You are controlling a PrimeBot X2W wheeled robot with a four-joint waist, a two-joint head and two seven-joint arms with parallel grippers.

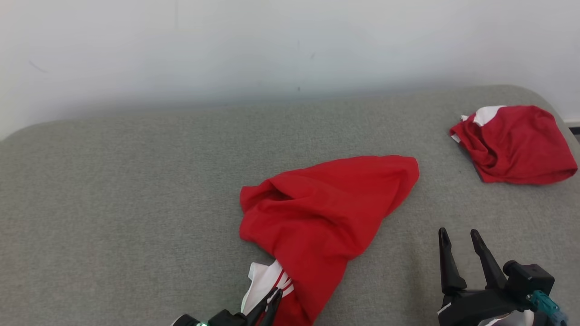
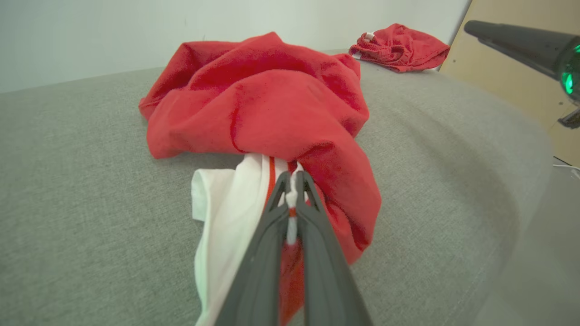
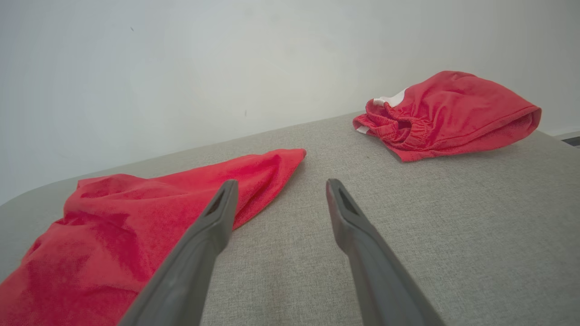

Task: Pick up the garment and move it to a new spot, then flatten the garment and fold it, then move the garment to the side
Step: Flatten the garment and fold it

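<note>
A crumpled red garment point(image 1: 326, 203) is pictured at the middle of a grey cushioned surface point(image 1: 113, 181), its white edge pinched between the closed fingers of the left gripper point(image 1: 274, 296). The right gripper point(image 1: 460, 235) is held nearby, fingers wide and empty. A second red garment point(image 1: 516, 142) is seen far right.

No words, labels, brand marks, numbers or signs can be read. The crumpled red fabric garment with a white panel point(image 1: 317, 213) bears thin red stripes but no lettering.
</note>
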